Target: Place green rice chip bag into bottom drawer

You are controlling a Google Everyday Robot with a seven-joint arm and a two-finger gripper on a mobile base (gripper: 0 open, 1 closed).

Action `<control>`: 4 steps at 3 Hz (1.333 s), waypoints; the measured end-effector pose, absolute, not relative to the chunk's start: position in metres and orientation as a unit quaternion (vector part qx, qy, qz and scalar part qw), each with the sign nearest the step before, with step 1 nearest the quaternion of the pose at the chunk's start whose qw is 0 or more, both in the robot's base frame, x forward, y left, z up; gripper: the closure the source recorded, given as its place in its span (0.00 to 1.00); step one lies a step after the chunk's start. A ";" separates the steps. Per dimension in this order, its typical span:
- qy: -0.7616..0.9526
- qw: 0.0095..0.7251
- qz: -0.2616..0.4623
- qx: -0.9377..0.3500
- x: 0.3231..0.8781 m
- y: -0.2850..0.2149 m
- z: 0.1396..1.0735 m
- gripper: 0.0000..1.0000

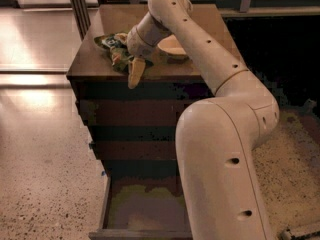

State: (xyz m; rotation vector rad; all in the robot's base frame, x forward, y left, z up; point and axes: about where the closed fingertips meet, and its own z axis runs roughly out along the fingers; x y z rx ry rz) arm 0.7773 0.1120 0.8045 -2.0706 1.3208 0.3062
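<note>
Green foil marks the task's thing: the green rice chip bag lies crumpled on the left front part of the cabinet top, close to the front edge. Just to its right, and touching or overlapping it as far as I can judge, the gripper hangs nose-down over that front edge. Whether it is clamped on the bag's near corner or slack beside it, I cannot tell. The step in hand, I judge, is securing the bag and carrying it off the top. To do it well, the grip should be on a firm fold of foil rather than a loose corner, and the bag should be lifted clear of the edge before any descent. Below and slightly right, the bottom drawer stands pulled out with its floor showing. The lowering should therefore go forward and straight down past the two closed fronts, with the release low over that floor. Further right, the cream bowl sits near the wrist, so the lift should draw away from it. The bulky arm fills the right side and hides part of the drawer.
</note>
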 end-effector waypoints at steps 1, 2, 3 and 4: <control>0.487 0.333 0.098 -0.802 0.774 0.120 0.836 0.00; 0.472 0.336 0.084 -0.811 0.770 0.125 0.857 0.00; 0.472 0.336 0.084 -0.811 0.770 0.125 0.857 0.27; 0.472 0.336 0.084 -0.811 0.770 0.125 0.857 0.50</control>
